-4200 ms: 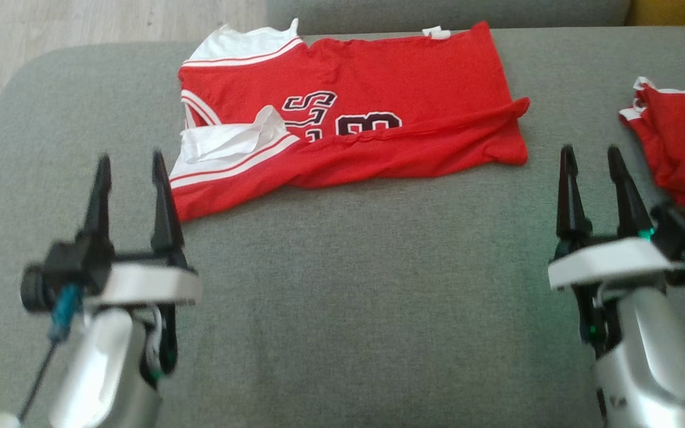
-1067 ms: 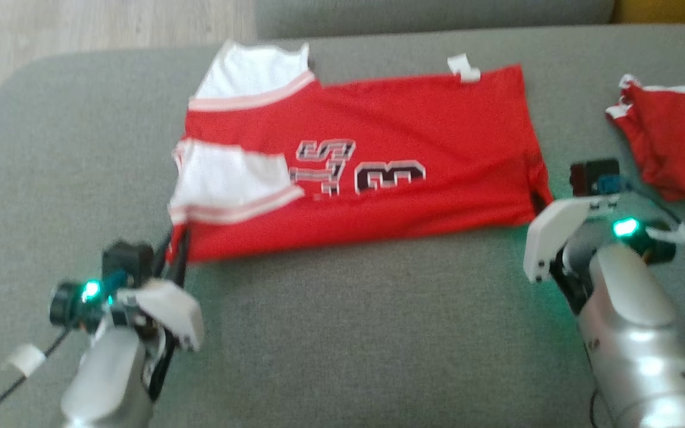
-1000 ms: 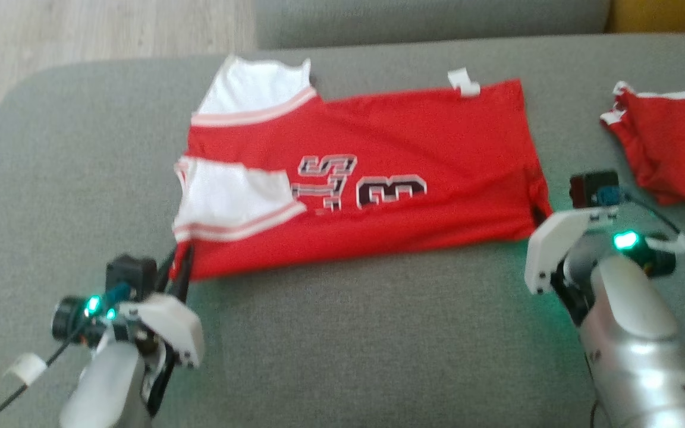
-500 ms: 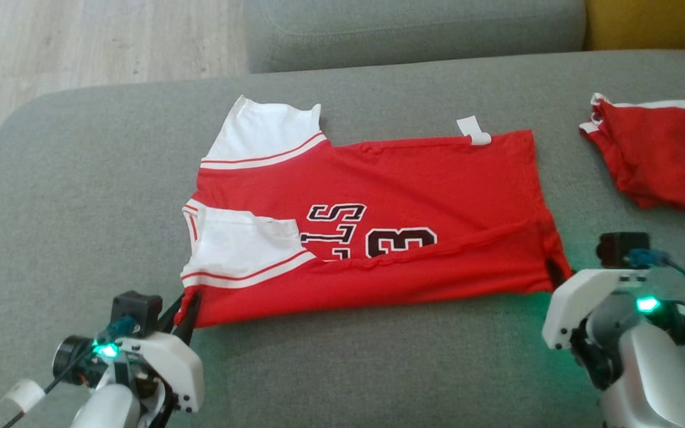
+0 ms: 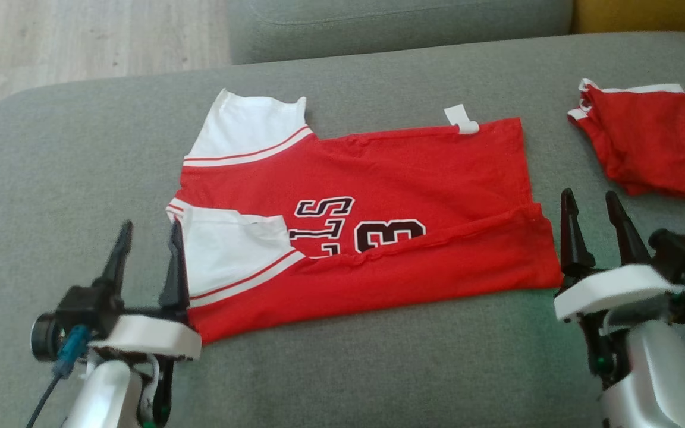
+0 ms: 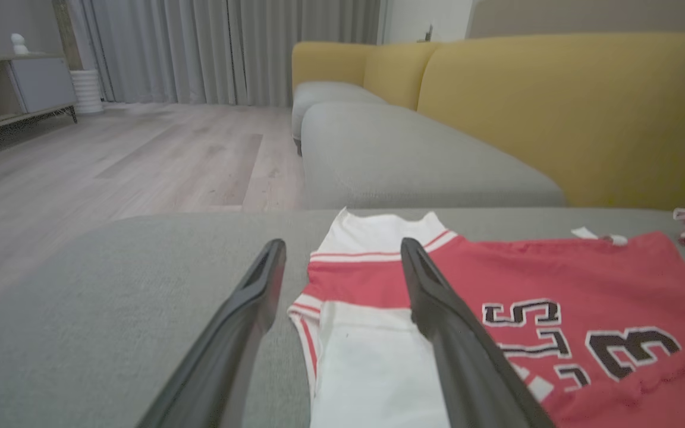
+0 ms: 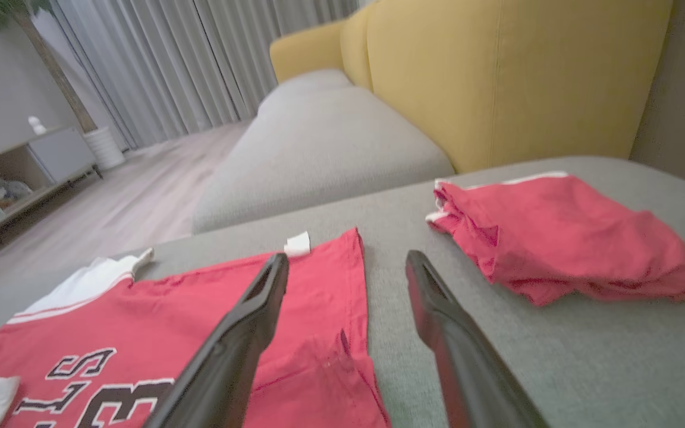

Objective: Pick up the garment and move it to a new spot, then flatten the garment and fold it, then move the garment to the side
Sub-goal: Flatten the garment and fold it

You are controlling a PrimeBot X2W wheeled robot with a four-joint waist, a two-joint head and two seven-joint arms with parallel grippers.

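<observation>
Garment: red-and-white printed fabric jersey [image 5: 378,178] lying mid-cushion on the grey fabric sofa cushion [image 5: 342,368], near edge folded over.
Left gripper [image 5: 151,226]: fingers parted, empty, at the jersey's left end.
Right gripper [image 5: 589,195]: fingers parted, empty, beside its right end.
Right edge: crumpled red cloth [image 5: 646,142].

- In the head view, soft and even daylight lies on the grey cushion [image 5: 342,368]. Shadows are weak, just a thin dark line under the garment's [image 5: 414,172] near hem.
- A faint green cast tints the cushion toward 4 o'clock, beside the right gripper [image 5: 588,192].
- The head view is slightly soft all over. The body of the left gripper [image 5: 150,224], at 7 o'clock, is the most blurred part.
- In the left wrist view the light is flat and muted, and the curtains [image 6: 229,47] toward 11 o'clock look grey and hazy. That arm's own fingers [image 6: 238,333] toward 6 o'clock are out of focus.
- In the right wrist view the red is washed to pink, the scene tilts, and the lower corners are soft.
</observation>
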